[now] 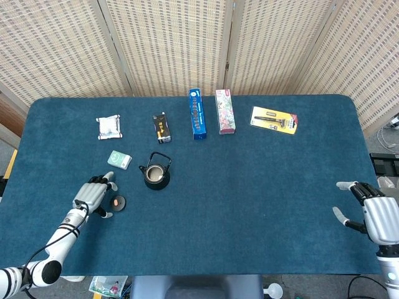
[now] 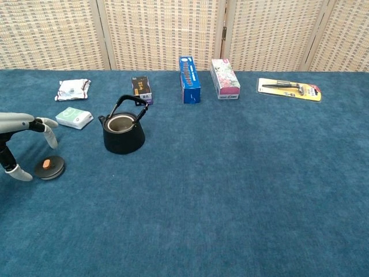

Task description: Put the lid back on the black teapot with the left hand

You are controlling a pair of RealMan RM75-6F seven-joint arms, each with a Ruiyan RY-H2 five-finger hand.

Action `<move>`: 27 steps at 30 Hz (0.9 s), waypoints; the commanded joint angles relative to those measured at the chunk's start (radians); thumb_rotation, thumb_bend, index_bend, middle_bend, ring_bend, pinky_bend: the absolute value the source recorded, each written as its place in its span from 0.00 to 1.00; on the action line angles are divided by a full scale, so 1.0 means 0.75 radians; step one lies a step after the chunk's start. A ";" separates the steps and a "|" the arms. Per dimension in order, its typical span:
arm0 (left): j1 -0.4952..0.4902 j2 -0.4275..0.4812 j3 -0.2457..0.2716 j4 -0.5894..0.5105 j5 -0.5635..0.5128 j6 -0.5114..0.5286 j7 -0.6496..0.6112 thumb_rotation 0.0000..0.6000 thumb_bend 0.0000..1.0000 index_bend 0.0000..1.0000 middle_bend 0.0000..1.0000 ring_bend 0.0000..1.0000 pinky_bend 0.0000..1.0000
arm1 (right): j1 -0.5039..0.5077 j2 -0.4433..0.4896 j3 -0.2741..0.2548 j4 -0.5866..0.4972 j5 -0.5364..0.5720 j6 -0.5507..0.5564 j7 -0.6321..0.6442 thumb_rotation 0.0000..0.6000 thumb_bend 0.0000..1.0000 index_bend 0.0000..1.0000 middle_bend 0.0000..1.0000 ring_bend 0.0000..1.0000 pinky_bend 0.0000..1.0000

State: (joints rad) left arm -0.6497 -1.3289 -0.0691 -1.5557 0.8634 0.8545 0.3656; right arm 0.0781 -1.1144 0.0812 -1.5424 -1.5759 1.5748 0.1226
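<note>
The black teapot (image 1: 155, 174) (image 2: 123, 133) stands open-topped left of the table's middle, its handle upright. Its round dark lid (image 1: 116, 202) (image 2: 48, 167), with an orange knob, lies flat on the cloth to the teapot's front left. My left hand (image 1: 95, 195) (image 2: 22, 140) hovers just left of the lid with fingers spread over it, holding nothing; contact with the lid cannot be told. My right hand (image 1: 373, 212) is held open above the table's right front edge, seen only in the head view.
A mint packet (image 1: 119, 160) lies close behind the left hand. A white pouch (image 1: 108, 127), a small dark box (image 1: 162, 128), a blue box (image 1: 197, 113), a floral box (image 1: 224, 111) and a yellow card pack (image 1: 274, 119) line the back.
</note>
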 commanded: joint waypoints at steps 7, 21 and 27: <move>-0.018 -0.019 0.006 0.002 -0.030 0.010 0.027 1.00 0.07 0.30 0.00 0.00 0.03 | -0.002 0.001 0.001 0.003 -0.001 0.004 0.009 1.00 0.26 0.32 0.38 0.33 0.48; -0.032 -0.047 0.015 0.021 -0.057 0.022 0.037 1.00 0.07 0.34 0.00 0.00 0.03 | -0.001 0.001 0.000 0.000 0.001 0.000 0.005 1.00 0.26 0.32 0.38 0.33 0.48; -0.041 -0.060 0.020 0.030 -0.075 0.020 0.051 1.00 0.07 0.33 0.00 0.00 0.03 | -0.002 0.002 0.001 0.002 0.000 0.002 0.009 1.00 0.26 0.32 0.38 0.33 0.48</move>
State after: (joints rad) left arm -0.6800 -1.3743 -0.0542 -1.5333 0.8076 0.8698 0.4038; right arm 0.0768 -1.1131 0.0817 -1.5410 -1.5757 1.5766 0.1294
